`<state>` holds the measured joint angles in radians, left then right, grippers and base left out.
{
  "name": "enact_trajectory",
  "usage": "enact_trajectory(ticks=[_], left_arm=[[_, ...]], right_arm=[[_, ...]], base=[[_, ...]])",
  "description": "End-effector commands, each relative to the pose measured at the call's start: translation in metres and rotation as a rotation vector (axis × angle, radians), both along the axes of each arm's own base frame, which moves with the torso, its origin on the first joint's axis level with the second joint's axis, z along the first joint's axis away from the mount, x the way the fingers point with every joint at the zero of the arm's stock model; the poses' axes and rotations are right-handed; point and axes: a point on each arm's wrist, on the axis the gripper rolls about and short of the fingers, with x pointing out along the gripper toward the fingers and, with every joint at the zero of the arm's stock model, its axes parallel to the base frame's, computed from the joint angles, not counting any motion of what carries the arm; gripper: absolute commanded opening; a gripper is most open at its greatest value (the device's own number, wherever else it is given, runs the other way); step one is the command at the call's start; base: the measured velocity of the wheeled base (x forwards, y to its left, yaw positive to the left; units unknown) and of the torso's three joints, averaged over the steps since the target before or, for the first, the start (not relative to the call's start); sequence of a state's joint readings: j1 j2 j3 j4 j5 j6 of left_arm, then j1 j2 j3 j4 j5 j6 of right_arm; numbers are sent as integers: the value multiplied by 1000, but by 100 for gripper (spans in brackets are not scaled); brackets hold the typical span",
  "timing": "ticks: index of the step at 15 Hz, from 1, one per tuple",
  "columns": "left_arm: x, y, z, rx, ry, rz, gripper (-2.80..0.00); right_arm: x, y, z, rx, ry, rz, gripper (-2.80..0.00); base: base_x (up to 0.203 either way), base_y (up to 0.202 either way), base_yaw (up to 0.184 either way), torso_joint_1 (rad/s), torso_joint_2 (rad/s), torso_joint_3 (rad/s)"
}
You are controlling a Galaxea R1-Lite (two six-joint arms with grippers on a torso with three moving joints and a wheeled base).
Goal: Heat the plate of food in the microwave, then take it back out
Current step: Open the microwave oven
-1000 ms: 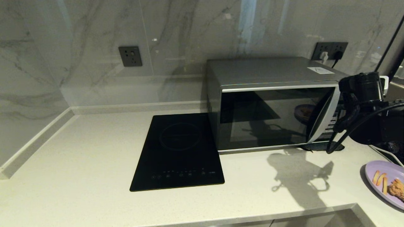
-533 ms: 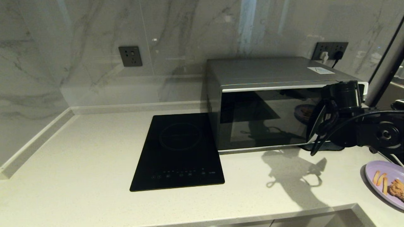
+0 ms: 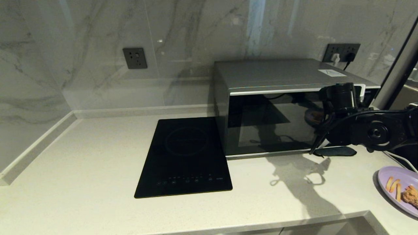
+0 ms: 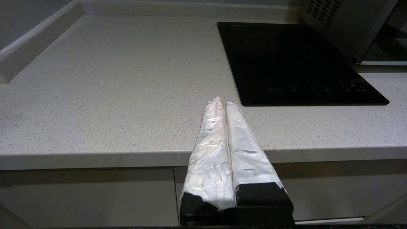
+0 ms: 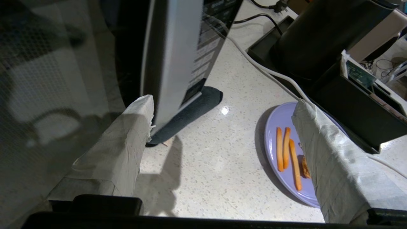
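Two end effectors for you: right end effector (image 5: pixel 222 130) spread wide, empty, at microwave (image 3: pixel 281 107) door's right edge; left end effector (image 4: pixel 226 106) clenched, parked near counter (image 3: pixel 81 156) edge. Plate of food (image 3: pixel 396 189) sits on counter, near right.

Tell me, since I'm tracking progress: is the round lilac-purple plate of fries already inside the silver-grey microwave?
No, the plate of food sits on the countertop beside the microwave.

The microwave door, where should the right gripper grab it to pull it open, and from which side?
Grip the curved silver handle of the microwave, coming from the front at the door's right edge. It bows out from the glass, and the open right gripper already straddles it.
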<state>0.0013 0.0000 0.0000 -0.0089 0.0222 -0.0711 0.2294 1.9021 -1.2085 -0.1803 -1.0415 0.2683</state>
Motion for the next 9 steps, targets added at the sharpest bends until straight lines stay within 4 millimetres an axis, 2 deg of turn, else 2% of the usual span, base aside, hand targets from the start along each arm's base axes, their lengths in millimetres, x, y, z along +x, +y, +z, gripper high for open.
enact_trajectory(ticks=[1,3,9], left_arm=[[0,0,0,-1,1,1,-280],[0,0,0,-1,1,1,-280],[0,0,0,-1,1,1,-280]], right_arm=[[11,2,-7,-4,8,-7,0],[18,0,-8,-4,5,-14,0],[34,-22,-13,0,13,-56,0]], base=[[0,0,0,0,0,0],[0,0,0,0,0,0],[0,0,0,0,0,0]])
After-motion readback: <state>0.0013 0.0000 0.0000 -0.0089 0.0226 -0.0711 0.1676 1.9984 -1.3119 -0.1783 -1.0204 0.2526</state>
